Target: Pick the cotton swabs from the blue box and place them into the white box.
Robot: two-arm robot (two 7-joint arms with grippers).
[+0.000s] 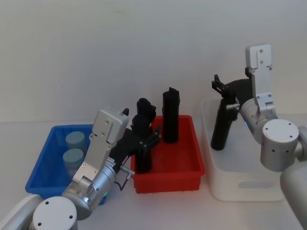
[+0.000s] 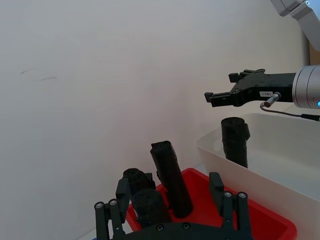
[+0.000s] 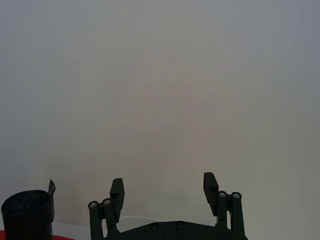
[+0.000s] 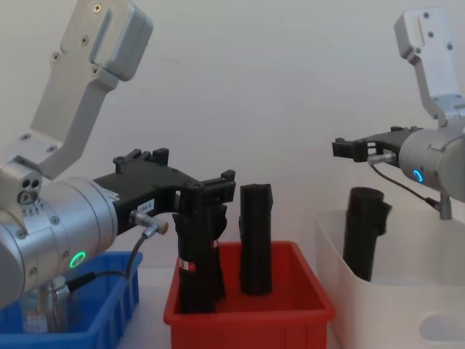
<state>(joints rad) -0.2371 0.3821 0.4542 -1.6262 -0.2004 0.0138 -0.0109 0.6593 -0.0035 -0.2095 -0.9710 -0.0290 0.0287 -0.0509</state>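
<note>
No pick yet; L claw gaping, empty, over red bin; R claw same above white box; next: swabs, blue box.

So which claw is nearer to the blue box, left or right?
Left. The left claw hovers over the red bin, which stands beside the blue box. The right claw is raised above the white box, beyond the red bin.
</note>
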